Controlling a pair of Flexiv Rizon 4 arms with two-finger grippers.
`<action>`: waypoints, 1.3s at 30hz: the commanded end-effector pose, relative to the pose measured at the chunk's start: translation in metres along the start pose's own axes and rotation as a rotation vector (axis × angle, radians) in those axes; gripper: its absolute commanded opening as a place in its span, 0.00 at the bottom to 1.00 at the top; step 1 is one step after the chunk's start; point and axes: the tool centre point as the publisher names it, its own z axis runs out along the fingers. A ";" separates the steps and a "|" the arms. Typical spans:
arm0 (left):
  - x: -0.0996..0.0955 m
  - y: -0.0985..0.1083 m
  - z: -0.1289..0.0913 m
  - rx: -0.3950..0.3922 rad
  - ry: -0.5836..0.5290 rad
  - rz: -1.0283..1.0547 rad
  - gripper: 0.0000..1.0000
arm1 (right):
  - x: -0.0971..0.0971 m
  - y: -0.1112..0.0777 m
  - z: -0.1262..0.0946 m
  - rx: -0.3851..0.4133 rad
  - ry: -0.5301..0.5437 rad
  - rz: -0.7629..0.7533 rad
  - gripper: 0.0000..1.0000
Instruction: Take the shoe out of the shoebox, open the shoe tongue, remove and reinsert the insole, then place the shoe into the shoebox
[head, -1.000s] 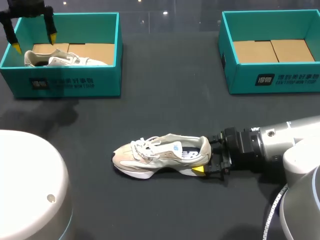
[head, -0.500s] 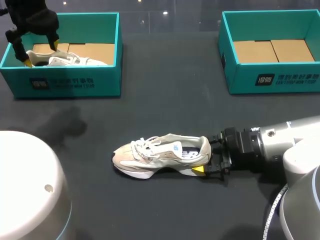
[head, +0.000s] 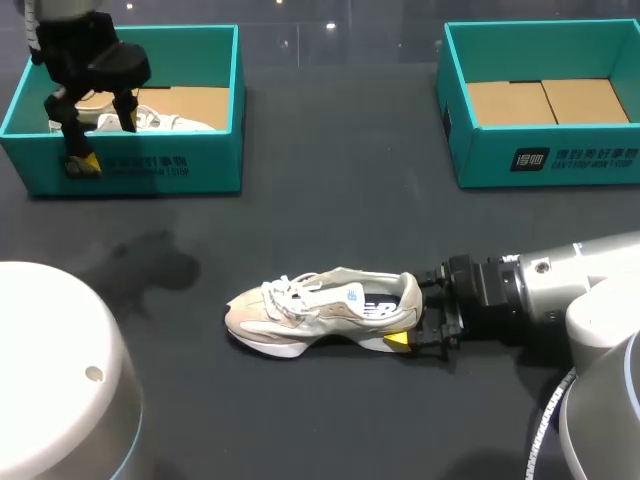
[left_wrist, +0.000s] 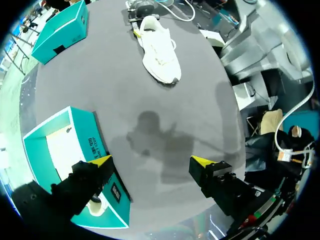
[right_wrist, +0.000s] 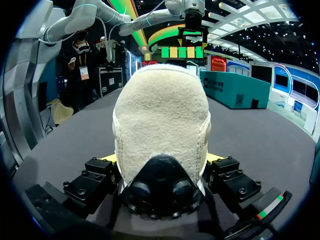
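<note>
Right now the shoe (head: 320, 312) lies on its sole on the near middle of the table (head: 330, 210). Its long axis runs left to right, with the toe pointing left and the heel pointing right. That axis is what your next move turns on.

At the heel, the right gripper (head: 410, 315) comes in along that same line from the right. Its two fingers are clamped on the heel from either side. In the right wrist view you see the heel cup filling the gap between the yellow tips. Count that arm as the anchor. It is nearest the shoe but busy, and it is on the wrong end for the tongue.

The laces (head: 290, 292) and the tongue sit toward the left half of the shoe, facing up and unobstructed.

Your free hand is the left gripper (left_wrist: 151, 161), well apart at the far left. It hangs over the front wall of the left shoebox (head: 150, 170), fingers spread wide with nothing between them. From there the shoe lies nearer to you and to the right. I would judge the approach to be a diagonal one that meets the laced end first.

A second shoe (head: 150, 122) rests inside that box. The right shoebox (head: 560, 160) stands at the far right, holding no shoe.
</note>
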 end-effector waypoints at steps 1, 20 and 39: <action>0.007 -0.027 -0.003 -0.034 0.062 -0.150 1.00 | -0.001 -0.001 0.003 0.005 0.000 0.001 0.00; 0.031 -0.102 0.012 0.080 -0.050 -0.596 1.00 | -0.001 -0.001 0.003 0.005 0.000 0.001 0.00; 0.036 -0.110 0.013 0.099 -0.067 -0.613 1.00 | -0.001 -0.001 0.003 0.005 0.000 0.001 0.00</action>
